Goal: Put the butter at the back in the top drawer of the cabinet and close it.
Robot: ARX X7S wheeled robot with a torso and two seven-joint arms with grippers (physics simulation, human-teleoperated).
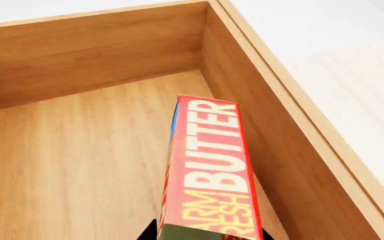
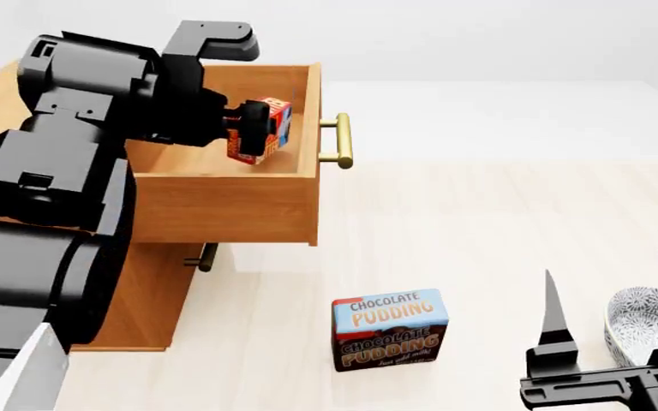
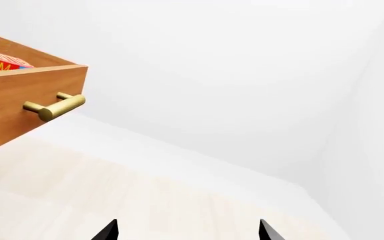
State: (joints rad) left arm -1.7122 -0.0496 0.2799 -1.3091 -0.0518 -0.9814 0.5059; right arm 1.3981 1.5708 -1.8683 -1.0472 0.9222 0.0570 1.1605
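While pudding box (image 2: 390, 330) sits apart, butter (image 2: 263, 128) hangs over top drawer (image 2: 224, 202).

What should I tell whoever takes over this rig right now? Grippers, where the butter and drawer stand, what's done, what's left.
Left gripper: shut on the butter, held over the inside of the open top drawer.
Right gripper: open, empty, high over the floor beside a patterned bowl.
Cabinet: top drawer pulled out, brass handle free; nothing lies on the part of the drawer bottom the left wrist view shows.
Chocolate pudding box: upright on the floor in front of the cabinet, not part of the job.
Done: drawer opened, butter picked up and carried over it.
Left: lower and release the butter, withdraw, push the drawer shut.
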